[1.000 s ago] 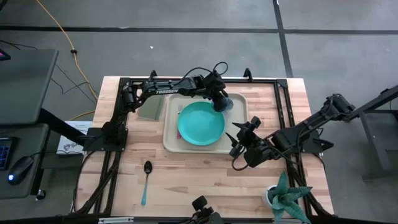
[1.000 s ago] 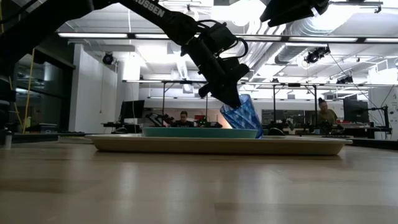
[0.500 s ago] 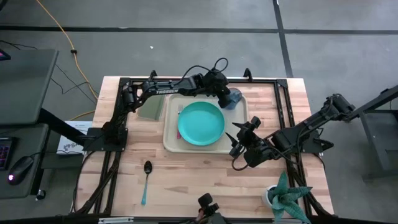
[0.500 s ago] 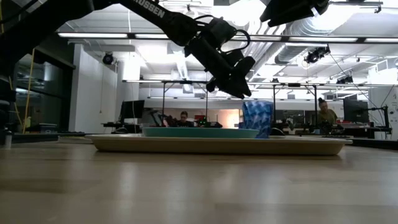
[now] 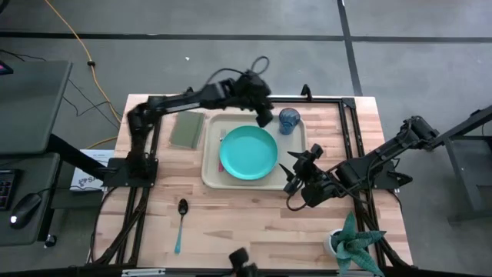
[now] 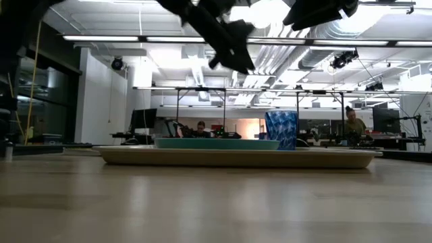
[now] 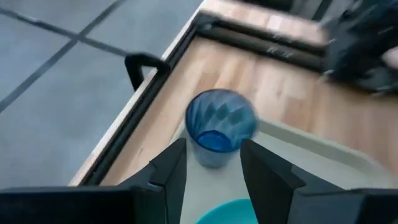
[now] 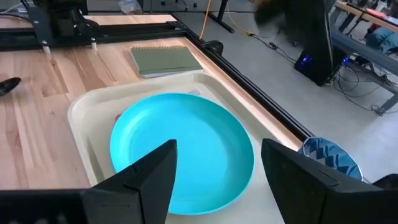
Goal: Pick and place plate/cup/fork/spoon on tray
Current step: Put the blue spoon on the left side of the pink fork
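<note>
Spoon lay handle toward six o'clock, at seven o'clock from the spread, empty left gripper, the nearer arm.

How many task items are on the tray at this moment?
3: the plate at the tray's centre, the cup upright in its far right corner, and the fork, mostly hidden under the plate. The spoon lies on the table.
</note>
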